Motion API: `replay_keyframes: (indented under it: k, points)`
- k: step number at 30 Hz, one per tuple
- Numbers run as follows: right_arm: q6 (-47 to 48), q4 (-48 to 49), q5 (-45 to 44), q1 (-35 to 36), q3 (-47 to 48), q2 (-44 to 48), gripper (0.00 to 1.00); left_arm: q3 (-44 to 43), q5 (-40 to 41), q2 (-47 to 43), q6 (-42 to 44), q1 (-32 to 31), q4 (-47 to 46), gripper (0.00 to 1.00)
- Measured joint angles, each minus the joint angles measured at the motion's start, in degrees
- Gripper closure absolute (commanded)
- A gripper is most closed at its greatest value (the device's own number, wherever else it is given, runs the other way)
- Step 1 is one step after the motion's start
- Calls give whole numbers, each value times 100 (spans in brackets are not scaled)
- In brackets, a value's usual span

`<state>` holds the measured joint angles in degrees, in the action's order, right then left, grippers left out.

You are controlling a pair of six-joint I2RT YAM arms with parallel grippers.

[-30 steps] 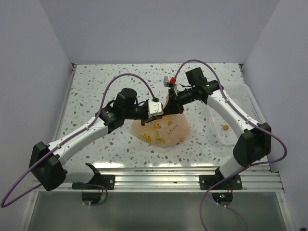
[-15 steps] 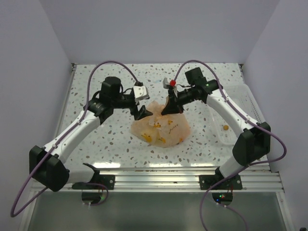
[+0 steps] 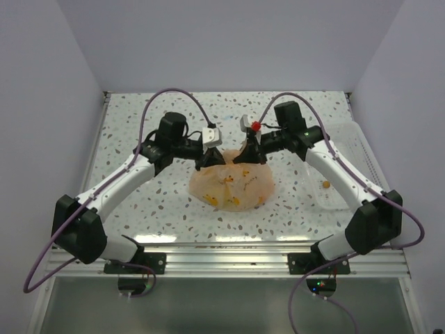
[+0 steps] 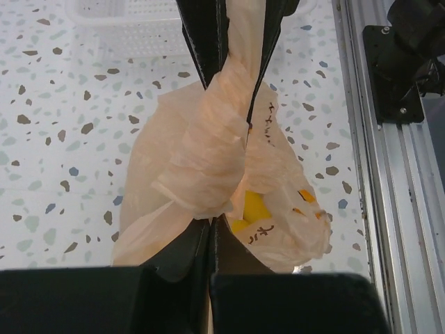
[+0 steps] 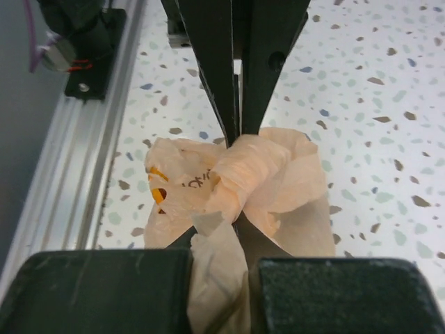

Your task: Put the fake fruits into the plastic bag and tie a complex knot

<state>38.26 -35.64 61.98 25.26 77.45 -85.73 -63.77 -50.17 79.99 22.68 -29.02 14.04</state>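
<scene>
The peach-orange plastic bag (image 3: 233, 186) lies on the speckled table, its top gathered into a twisted bunch, the knot (image 4: 208, 146), also seen from the right wrist (image 5: 254, 174). Yellow fake fruits (image 4: 254, 209) show through its thin wall, and in the top view too (image 3: 226, 182). My left gripper (image 3: 216, 158) meets the bunch from the left, jaws shut on bag plastic (image 4: 211, 224). My right gripper (image 3: 240, 156) faces it from the right, shut on a handle strip that runs back between its fingers (image 5: 236, 226).
A white plastic tray (image 3: 348, 156) stands at the right edge with one small orange piece (image 3: 325, 184) in it. An aluminium rail (image 3: 229, 261) runs along the near edge by the arm bases. Grey walls close in the table.
The left gripper let go, opened and drew back to the left, then returned to the bag's top and shut there. The right gripper stayed shut on its handle, shifting only slightly.
</scene>
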Motion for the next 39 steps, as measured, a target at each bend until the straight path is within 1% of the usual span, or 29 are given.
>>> replay_keyframes:
  k: [1, 5, 9, 13, 18, 23, 28, 33, 36, 39]
  points:
    - [-42, 225, -118, 4, -177, 122, 100, -4, -48, 7, -31, 7, 35, 100]
    - [-111, 1681, -730, 70, -1150, 684, 100, -4, -166, -122, -328, 85, 70, 100]
    - [140, 3261, -1274, 289, -2151, 1132, 100, -4, -197, -308, -719, 90, 70, 100]
    - [155, 4564, -1626, 393, -2761, 1305, 100, 72, -201, -385, -1025, 131, -26, 100]
    - [-289, 5858, -2295, 634, -3379, 1316, 100, 415, -164, -446, -1436, 170, -501, 100]
    - [-1126, 6585, -3082, 890, -3716, 1300, 100, 739, -17, -511, -1853, 15, -1060, 100]
    - [-2363, 7075, -3694, 975, -3770, 1156, 100, 1014, 468, -546, -2159, -293, -1698, 100]
    - [-3532, 7388, -3993, 979, -3897, 1088, 100, 1307, 994, -612, -2371, -533, -2144, 100]
    - [-4428, 7431, -4074, 973, -3895, 1073, 100, 1440, 1360, -697, -2463, -675, -2350, 100]
    - [-5453, 7488, -4087, 935, -3895, 1073, 100, 1480, 1766, -804, -2361, -861, -2376, 100]
